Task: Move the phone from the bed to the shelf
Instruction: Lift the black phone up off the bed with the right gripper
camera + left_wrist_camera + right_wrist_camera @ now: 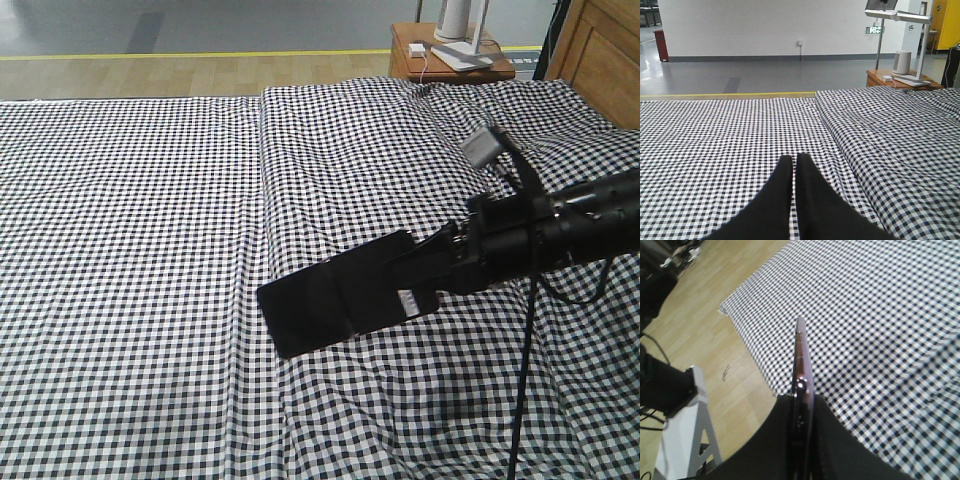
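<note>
Since the right gripper has its two dark fingers pressed nearly together on the phone, pinching the slab by one end with its rose-gold edge running out ahead of the wrist, we judge the pick done and the carry to be the step in hand. The phone hangs above the bed, over its middle fold, and looks clear of the sheet, though we cannot rule out a corner brushing the cloth. The left gripper is held level at the bed's near side, fingers closed on each other with nothing between them. Beyond the bed's far edge stands a small reddish nightstand, and at the bed's far right corner a panelled wooden piece. We cannot pick out the shelf for certain in any view. The next move, as we see it, calls for a firm pinch on a thin glossy thing, more height above the bed, and a turn away from the bed until the shelf comes in sight.
</note>
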Tool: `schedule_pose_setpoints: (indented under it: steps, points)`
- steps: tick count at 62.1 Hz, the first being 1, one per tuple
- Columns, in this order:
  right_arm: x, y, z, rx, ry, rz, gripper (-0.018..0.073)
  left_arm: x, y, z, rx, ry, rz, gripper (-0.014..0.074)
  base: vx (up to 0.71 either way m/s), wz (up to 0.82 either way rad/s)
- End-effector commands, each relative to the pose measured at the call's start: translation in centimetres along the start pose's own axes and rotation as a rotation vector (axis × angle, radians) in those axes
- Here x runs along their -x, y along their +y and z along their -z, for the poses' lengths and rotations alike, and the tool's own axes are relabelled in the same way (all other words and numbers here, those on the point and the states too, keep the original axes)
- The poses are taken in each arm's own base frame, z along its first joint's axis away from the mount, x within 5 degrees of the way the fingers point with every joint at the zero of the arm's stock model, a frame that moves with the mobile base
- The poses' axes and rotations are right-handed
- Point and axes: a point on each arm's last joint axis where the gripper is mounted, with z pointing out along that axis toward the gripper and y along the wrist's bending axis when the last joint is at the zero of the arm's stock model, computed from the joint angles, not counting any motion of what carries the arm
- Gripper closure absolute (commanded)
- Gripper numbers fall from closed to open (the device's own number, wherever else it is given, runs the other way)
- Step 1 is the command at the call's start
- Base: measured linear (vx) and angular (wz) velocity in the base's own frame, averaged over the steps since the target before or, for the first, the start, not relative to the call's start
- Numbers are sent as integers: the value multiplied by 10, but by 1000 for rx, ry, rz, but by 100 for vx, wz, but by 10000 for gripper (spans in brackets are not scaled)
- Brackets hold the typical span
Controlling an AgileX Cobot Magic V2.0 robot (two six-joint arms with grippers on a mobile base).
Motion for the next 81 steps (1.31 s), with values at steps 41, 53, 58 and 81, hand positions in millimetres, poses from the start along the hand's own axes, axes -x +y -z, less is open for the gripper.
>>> schedule_pose_setpoints:
  steps: [41, 53, 58, 81]
  points:
    - [15, 45, -12, 186, -17, 81, 561, 14, 2, 3, 10, -107, 14, 595, 0, 0]
    - [15, 45, -12, 186, -18, 81, 561, 14, 2, 3, 10, -107, 14, 595, 0, 0]
    - [15, 45, -12, 186, -18, 81, 561, 14, 2, 3, 10, -107, 14, 595, 0, 0]
    - [15, 45, -12, 186, -18, 81, 561, 14, 2, 3, 10, -107, 14, 595, 0, 1]
